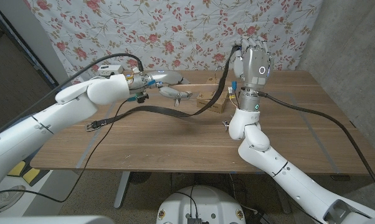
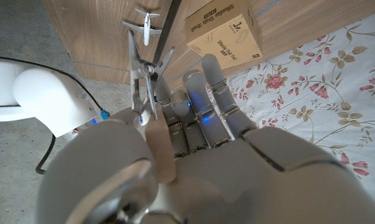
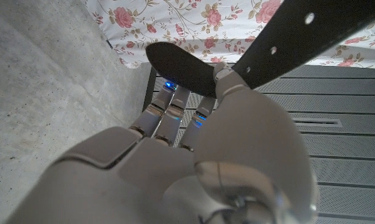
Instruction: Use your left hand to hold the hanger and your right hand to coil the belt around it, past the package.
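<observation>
My left hand (image 1: 151, 81) grips a wooden hanger (image 2: 161, 146) with metal clips (image 2: 142, 78) over the back middle of the table; the hanger's silvery parts (image 1: 175, 93) stick out to the right of the hand. A dark belt (image 1: 156, 111) runs from its buckle (image 1: 91, 126) on the table, sags across the middle, then rises to my right hand (image 1: 253, 59). That hand is raised high, and its thumb presses the belt's holed end (image 3: 250, 53) against the fingers. The cardboard package (image 1: 215, 100) lies between the two hands, with the belt crossing over it.
A flowered cloth (image 1: 194, 31) hangs behind the wooden table (image 1: 175, 146). Black cables (image 1: 312, 115) trail from both arms over the tabletop. In the left wrist view the package (image 2: 223, 32) lies just beyond the hanger's clips.
</observation>
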You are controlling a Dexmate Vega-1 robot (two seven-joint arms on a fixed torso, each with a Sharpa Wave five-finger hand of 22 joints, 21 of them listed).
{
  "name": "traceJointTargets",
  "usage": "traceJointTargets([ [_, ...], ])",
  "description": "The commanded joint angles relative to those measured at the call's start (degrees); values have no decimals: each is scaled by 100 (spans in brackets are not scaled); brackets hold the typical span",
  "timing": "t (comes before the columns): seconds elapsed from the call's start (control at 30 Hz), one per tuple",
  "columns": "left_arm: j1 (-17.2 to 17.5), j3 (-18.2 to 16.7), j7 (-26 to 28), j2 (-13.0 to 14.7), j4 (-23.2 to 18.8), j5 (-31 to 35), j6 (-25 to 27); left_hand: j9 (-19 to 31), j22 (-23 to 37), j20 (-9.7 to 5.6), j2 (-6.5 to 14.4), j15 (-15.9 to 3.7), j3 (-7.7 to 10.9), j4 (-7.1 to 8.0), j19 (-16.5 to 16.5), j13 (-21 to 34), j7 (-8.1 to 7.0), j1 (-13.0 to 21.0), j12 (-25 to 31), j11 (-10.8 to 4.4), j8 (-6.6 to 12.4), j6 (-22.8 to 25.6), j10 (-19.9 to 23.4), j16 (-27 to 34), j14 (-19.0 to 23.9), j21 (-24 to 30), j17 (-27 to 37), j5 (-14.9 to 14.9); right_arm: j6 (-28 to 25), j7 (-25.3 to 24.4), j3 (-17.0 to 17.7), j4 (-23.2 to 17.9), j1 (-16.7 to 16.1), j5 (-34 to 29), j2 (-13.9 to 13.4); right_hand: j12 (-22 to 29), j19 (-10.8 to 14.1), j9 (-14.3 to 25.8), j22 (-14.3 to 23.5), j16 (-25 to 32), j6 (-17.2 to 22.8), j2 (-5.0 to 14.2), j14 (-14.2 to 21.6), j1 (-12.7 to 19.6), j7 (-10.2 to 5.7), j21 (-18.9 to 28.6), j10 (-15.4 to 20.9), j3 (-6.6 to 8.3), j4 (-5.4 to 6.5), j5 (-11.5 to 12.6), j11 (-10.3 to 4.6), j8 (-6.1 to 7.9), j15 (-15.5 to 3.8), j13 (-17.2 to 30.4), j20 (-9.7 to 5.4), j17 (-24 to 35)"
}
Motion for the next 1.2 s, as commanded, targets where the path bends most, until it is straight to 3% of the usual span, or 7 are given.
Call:
traceJointTargets([
  [0.03, 203, -179, 139, 15, 111, 5, -473, 6, 22, 0, -32, -12, 22, -16, -48, 18, -37, 13, 14, -30, 41, 29, 22, 40, -33, 2, 16, 61, 207, 323, 34, 191, 602, 344, 130, 8, -49, 30, 30, -26, 3, 11, 61, 33, -47, 52, 49, -46, 7, 47, -20, 57, -947, 33, -411, 29],
  [0.37, 355, -364, 242, 26, 161, -69, -661, -4, -6, 0, -45, -19, 18, -18, -70, 19, -45, 18, 15, -38, 67, 57, 29, 62, -38, 5, 16, 124, 14, 931, 29, 408, 1262, 356, 66, -4, -66, 31, 27, -88, 22, -24, 65, 66, -84, 93, 61, -107, 1, 92, -59, 60, -954, 64, -445, 46],
  [0.6, 407, -421, 216, 30, 186, -126, -743, -7, -29, 0, -46, -24, 13, -21, -73, 20, -28, 25, 16, -34, 76, 48, 30, 84, -44, 12, 27, 154, -496, 1584, -141, 574, 1773, -42, -94, -19, -65, -16, 22, -145, 76, -64, 58, 84, -163, 135, 86, -174, 4, 148, -83, 36, -957, 81, -472, 60],
  [0.83, 307, -319, 49, -40, 328, -225, -748, -9, -48, -5, -49, -23, 3, -23, -80, 20, -38, 30, 19, -33, 83, 34, 41, 78, -44, 22, 0, 178, -775, 1709, -92, 804, 2091, 18, 5, -37, -70, -5, 19, -176, 87, -77, 57, 89, -186, 159, 105, -217, 13, 187, -89, 34, -957, 77, -484, 73],
  [0.97, 146, -195, -103, -118, 409, -219, -724, -18, -56, -3, -48, -17, -3, -21, -87, 20, -5, 33, 18, -32, 94, 50, 43, 96, -45, 32, 17, 195, -952, 1766, -104, 1105, 2435, 63, 117, -48, -93, 0, 16, -192, 98, -74, 62, 91, -196, 166, 116, -241, 23, 212, -91, 32, -958, 77, -488, 82],
  [1.2, 106, -203, -138, -144, 482, -369, -747, -10, -74, 0, -48, -11, -13, -20, -91, 20, -21, 35, 16, -44, 104, 31, 40, 116, -53, 44, 27, 216, -1385, 2210, -311, 1436, 2905, -91, -11, -70, -104, 12, 12, -226, 109, -80, 60, 93, -201, 190, 121, -287, 37, 256, -93, 28, -957, 79, -495, 96],
])
